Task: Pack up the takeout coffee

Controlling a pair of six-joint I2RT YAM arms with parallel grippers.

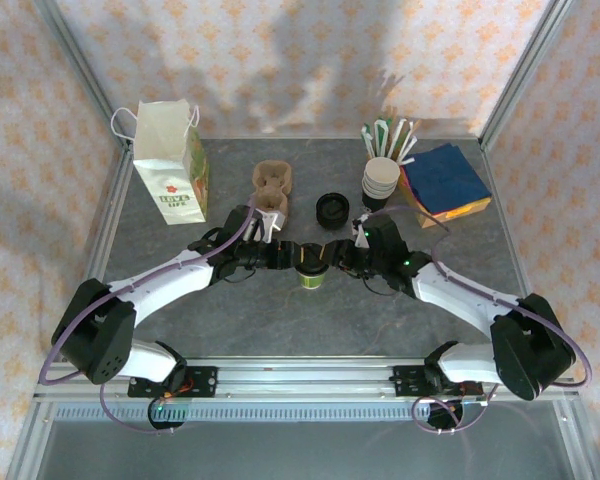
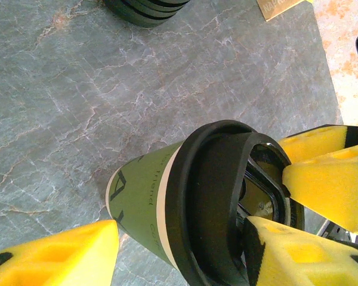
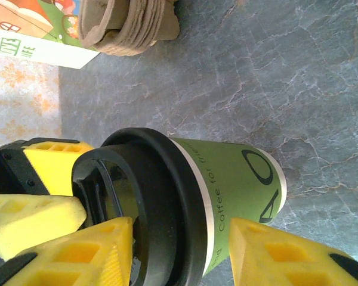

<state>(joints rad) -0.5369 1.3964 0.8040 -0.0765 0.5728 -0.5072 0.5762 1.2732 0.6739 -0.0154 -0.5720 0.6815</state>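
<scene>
From above, the takeout coffee [image 1: 312,272] is sitting in the middle of the counter [image 1: 280,330] with its black lid already on. The left gripper [image 1: 284,256] and right gripper [image 1: 342,256] are flanking it from either side. The paper bag [image 1: 168,165] is standing at the far left, well apart from the cup, so the packing itself is not yet done.

In the left wrist view, the left jaws are standing apart around the cup [image 2: 161,214]. A sliver of counter is showing between one pad [image 2: 59,256] and the green wall, so I judge they are not clamping it.

In the right wrist view, the right jaws are standing part open, with the cup [image 3: 232,179] lying between the pads [image 3: 286,256]. Whether they are touching it I cannot tell. The pulp carrier [image 3: 131,27] is showing beyond.

By my reading, what is remaining is a firm hold, a lift, a carry to the far-left bag and a lowering inside.
</scene>
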